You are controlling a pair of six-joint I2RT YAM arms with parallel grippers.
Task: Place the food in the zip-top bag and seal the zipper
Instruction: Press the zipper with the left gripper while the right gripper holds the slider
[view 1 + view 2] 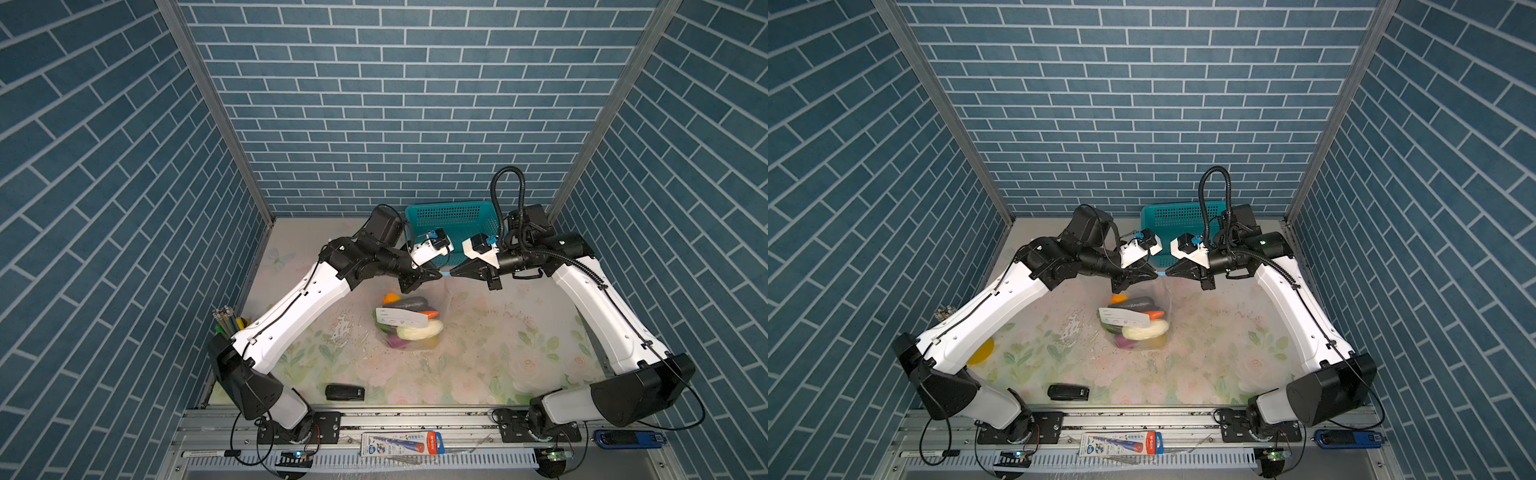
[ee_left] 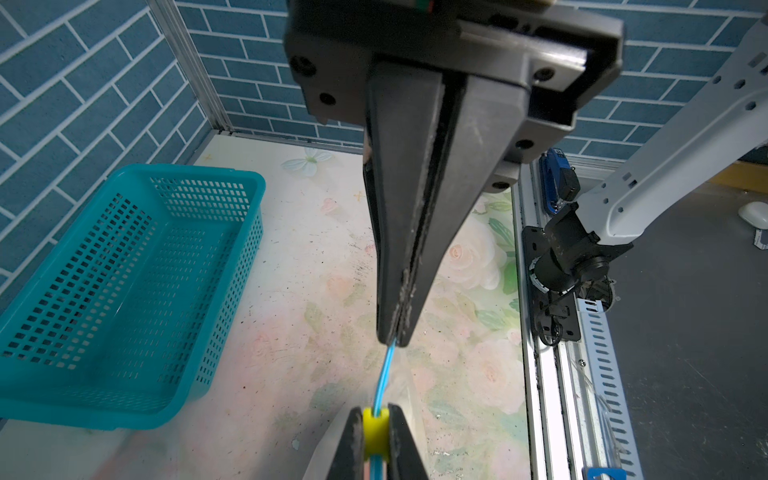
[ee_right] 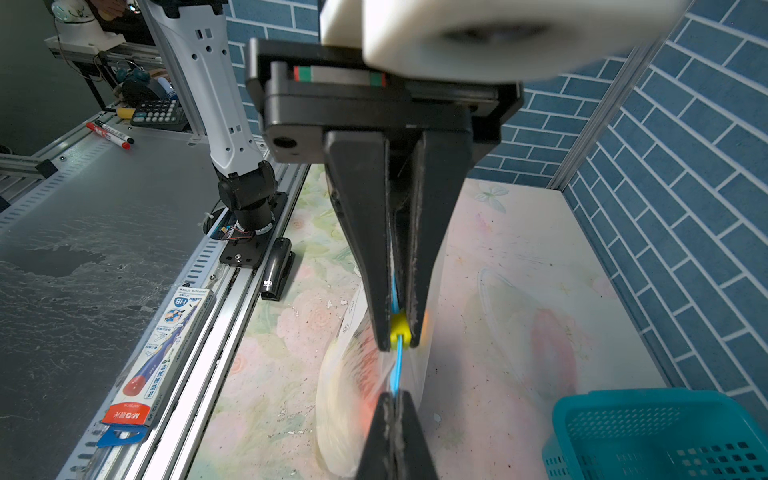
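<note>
Item, far left: pencil cup (image 1: 226, 321), upright at the counter (image 1: 498, 332) edge, behind the left arm's lower joint. Item: black stapler (image 1: 345, 392), lying flat near the front edge, well apart from the rest. Item: boxed pencil pack (image 1: 401, 442), on the rail in front of the counter. Item, centre: zip-top bag (image 1: 443, 302), clear, with a white label, strung up by its top edge; the food (image 1: 417, 330), in orange, dark, red, white-green, purple and yellow pieces, is heaped inside its lower end. Whether the bag's bottom rests on the counter cannot be told. Item: left gripper (image 2: 392, 338), jaws closed on the yellow slider. Item: right gripper (image 3: 399, 334), tip to tip with the left, jaws clamped on the light-blue zipper; only a short run of zipper shows between the two grippers. Item: teal perforated basket (image 1: 453, 216), at the back wall just behind both grippers, nothing seen inside. Item, far right: blue object (image 1: 627, 438), lying on the front rail beside the right arm's base.
</note>
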